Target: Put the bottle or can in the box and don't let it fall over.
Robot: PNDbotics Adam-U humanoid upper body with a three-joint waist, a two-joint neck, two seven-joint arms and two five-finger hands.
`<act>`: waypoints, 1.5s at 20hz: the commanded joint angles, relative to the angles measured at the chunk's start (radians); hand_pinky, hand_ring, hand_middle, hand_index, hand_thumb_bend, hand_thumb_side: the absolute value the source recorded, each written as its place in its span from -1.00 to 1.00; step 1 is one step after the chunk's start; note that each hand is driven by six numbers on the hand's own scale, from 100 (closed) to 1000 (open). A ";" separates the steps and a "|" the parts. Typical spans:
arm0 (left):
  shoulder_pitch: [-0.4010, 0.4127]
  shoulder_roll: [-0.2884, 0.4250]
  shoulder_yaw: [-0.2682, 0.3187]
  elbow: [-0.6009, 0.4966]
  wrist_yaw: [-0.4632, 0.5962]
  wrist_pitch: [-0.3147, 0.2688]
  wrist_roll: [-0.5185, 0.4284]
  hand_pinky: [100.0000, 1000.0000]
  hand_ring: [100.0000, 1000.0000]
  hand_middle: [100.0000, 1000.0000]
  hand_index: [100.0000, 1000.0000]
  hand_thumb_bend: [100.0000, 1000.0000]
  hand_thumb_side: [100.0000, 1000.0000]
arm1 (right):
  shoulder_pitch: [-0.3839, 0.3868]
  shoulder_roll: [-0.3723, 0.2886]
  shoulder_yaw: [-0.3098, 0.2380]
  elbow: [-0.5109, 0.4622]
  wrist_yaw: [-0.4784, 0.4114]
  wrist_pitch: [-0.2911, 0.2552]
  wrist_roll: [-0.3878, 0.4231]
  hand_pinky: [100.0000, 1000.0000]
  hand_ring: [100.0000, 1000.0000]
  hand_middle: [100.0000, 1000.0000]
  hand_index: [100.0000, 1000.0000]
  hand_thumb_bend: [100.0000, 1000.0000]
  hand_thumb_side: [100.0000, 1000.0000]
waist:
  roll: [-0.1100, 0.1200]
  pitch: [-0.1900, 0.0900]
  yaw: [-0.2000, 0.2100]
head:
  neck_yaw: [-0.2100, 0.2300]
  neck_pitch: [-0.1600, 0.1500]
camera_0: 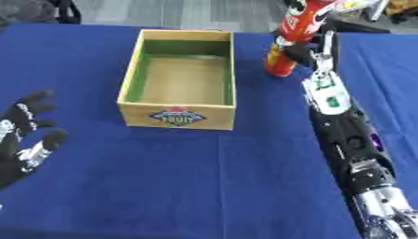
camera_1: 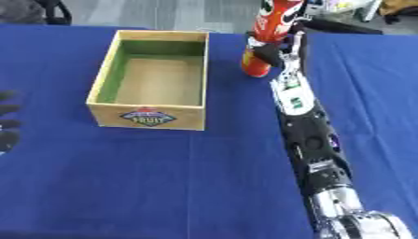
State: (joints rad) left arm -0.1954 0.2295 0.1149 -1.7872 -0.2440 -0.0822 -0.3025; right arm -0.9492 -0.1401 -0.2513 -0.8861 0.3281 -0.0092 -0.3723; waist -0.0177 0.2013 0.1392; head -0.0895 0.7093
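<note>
Beside the wooden box (camera_0: 178, 77), on its right, we see the right hand (camera_0: 303, 50) grasping a tilted red bottle (camera_0: 296, 35); the left hand (camera_0: 24, 137) hovers released lower left above the blue surface (camera_0: 204, 177).

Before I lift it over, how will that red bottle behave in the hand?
The red bottle is tall and narrow and already leaning, so it probably tips easily. It looks rigid, unlikely to flop. The right hand grips low, so the top may swing. Weight cannot be judged.
</note>
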 commanded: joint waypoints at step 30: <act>0.005 0.009 -0.009 -0.006 0.014 0.005 -0.010 0.49 0.74 0.80 0.84 0.34 0.34 | -0.120 0.255 0.240 -0.053 0.121 -0.066 0.380 -0.28 -0.36 -0.57 -0.18 -0.85 -1.00 | 0.007 -0.059 -0.021 | -0.034 -0.002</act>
State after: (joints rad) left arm -0.1825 0.2295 0.1079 -1.7815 -0.2369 -0.0753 -0.3112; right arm -1.0500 0.1050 -0.0117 -0.9297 0.4301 -0.0706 0.0013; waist -0.0190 0.1582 0.1181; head -0.1185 0.7106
